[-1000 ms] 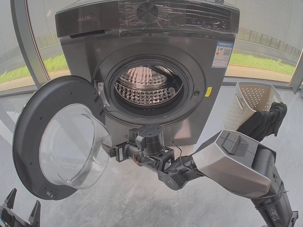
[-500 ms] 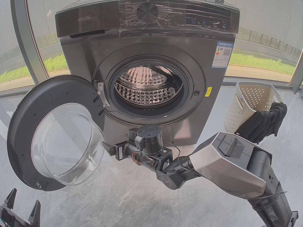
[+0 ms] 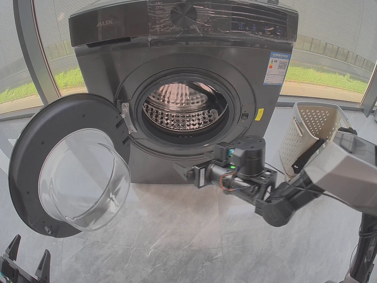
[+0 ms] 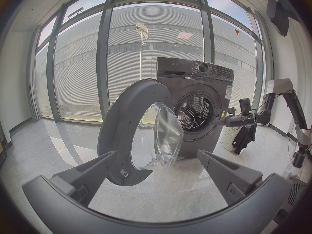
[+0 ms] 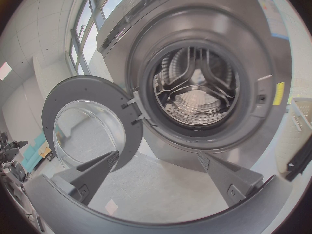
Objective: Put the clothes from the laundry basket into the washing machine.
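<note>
A grey front-loading washing machine (image 3: 180, 59) is seen with its round, clear-windowed door (image 3: 39, 150) swung wide to the left and its steel drum (image 3: 182, 107) exposed. A white perforated plastic laundry basket (image 3: 310, 124) is placed just beside the machine's right side, and black clothes (image 4: 243, 137) are draped over its rim. The right gripper (image 3: 184, 172) is held low before the machine's front, below the opening, with its jaws apart and empty. The left gripper (image 4: 156, 153) is held well above the floor, its jaws likewise apart.
</note>
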Controlling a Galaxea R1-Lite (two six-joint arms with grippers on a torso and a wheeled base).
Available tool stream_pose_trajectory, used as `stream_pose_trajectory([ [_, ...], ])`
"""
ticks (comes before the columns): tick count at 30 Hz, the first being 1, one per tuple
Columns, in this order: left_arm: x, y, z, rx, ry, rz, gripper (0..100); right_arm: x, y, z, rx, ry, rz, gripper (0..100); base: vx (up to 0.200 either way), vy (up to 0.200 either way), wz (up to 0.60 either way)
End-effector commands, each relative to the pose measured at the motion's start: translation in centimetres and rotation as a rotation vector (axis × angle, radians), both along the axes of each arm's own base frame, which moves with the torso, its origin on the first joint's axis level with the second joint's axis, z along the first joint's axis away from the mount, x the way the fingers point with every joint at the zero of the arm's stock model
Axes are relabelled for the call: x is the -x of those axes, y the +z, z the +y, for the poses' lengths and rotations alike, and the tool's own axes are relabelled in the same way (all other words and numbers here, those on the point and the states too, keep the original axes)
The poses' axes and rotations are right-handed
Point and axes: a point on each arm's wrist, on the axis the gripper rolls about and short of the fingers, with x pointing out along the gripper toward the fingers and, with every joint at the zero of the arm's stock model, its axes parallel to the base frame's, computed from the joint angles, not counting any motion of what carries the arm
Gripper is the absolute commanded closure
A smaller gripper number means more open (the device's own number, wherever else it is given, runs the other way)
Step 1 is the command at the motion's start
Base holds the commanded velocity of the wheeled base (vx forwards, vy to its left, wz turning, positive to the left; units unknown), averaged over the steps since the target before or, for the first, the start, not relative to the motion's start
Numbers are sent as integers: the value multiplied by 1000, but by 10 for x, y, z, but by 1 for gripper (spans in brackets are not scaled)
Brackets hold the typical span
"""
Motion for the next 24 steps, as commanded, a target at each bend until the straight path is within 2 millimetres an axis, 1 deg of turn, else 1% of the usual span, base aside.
stream_pose_trajectory([
  [1, 0, -4, 0, -1, 1, -3, 0, 64, 55, -137, 12, -211, -131, 0, 0, 0, 0],
  [3, 0, -4, 0, -1, 1, -3, 0, 80, 61, -158, 21, -252, -147, 0, 0, 0, 0],
  [6, 0, -4, 0, -1, 1, -3, 0, 102, 73, -183, 15, -311, -179, 0, 0, 0, 0],
  [7, 0, -4, 0, -1, 1, -3, 0, 108, 76, -189, 11, -331, -192, 0, 0, 0, 0],
  [8, 0, -4, 0, 0, 1, -3, 0, 110, 77, -192, 11, -337, -197, 0, 0, 0, 0],
  [9, 0, -4, 0, 0, 1, -3, 0, 124, 80, -206, 29, -379, -229, 0, 0, 0, 0],
  [12, 0, -4, 0, -1, 1, -3, 0, 145, 85, -228, 62, -451, -288, 0, 0, 0, 0],
  [13, 0, -4, 0, -1, 1, -3, 0, 151, 86, -233, 62, -465, -300, 0, 0, 0, 0],
  [16, 0, -4, 0, 0, 1, -3, 0, 178, 87, -243, 54, -486, -339, 0, 0, 0, 0],
  [20, 0, -4, 0, 2, 1, -3, 0, 214, 73, -252, 64, -507, -318, 0, 0, 0, 0],
  [21, 0, -4, 0, 2, 1, -3, 0, 214, 73, -252, 64, -507, -318, 0, 0, 0, 0],
  [23, 0, -4, 0, 2, 1, -3, 0, 240, 62, -256, 67, -512, -310, 0, 0, 0, 0],
  [24, 0, -4, 0, 2, 1, -3, 0, 247, 59, -258, 67, -519, -313, 0, 0, 0, 0],
])
